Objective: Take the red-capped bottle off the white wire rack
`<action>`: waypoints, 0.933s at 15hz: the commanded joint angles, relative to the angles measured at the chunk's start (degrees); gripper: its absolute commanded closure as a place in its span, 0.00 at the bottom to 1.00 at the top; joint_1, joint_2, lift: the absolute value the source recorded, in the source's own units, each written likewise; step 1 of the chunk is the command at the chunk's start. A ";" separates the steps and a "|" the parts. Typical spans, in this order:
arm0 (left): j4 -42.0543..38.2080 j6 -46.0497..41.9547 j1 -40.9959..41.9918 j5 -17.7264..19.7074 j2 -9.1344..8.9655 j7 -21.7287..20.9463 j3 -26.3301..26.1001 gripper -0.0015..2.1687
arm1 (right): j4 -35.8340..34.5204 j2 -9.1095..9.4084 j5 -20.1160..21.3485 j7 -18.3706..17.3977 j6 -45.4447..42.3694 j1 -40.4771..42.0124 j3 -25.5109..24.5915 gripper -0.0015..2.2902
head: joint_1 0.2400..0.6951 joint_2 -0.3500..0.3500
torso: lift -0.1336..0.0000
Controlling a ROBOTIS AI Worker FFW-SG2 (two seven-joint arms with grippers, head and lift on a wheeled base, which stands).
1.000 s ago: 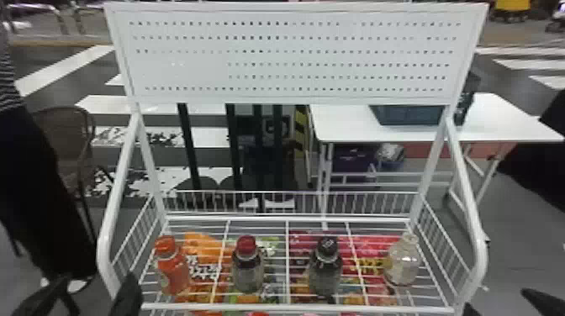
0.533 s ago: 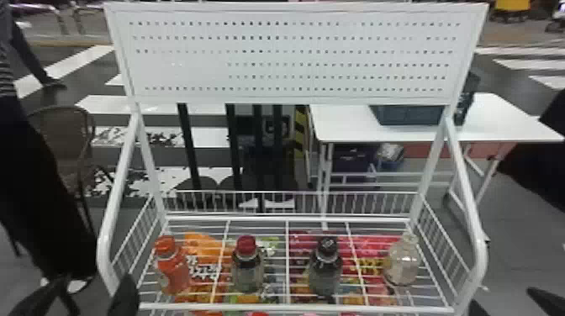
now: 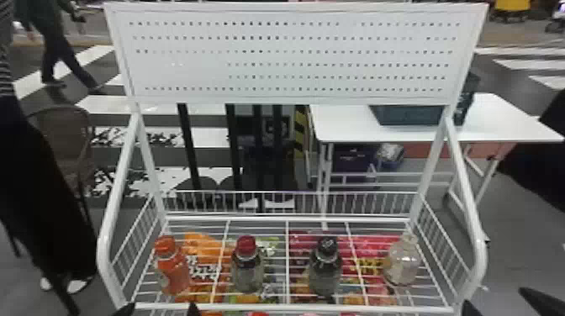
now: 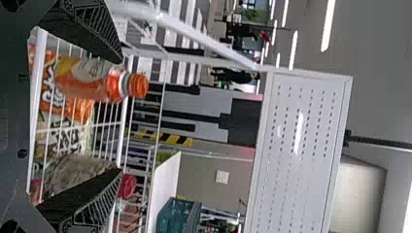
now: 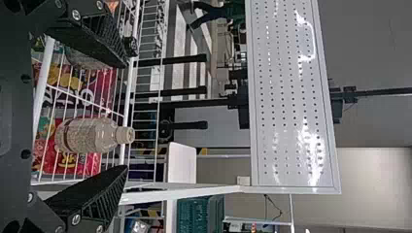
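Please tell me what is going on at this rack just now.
The robot is to take the red-capped bottle off the white wire rack, but nothing is being handled. The left gripper and right gripper are both open and empty at the rack's front. The bottle stands between the orange bottle and the black-capped bottle, with a pale bottle beyond the latter.
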 commanded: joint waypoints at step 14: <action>35.79 -4.43 -31.45 -2.46 -1.53 5.39 -16.03 0.04 | 0.29 0.05 -0.06 0.01 -4.43 2.00 -0.30 0.07 | 0.57 0.50 | 1.00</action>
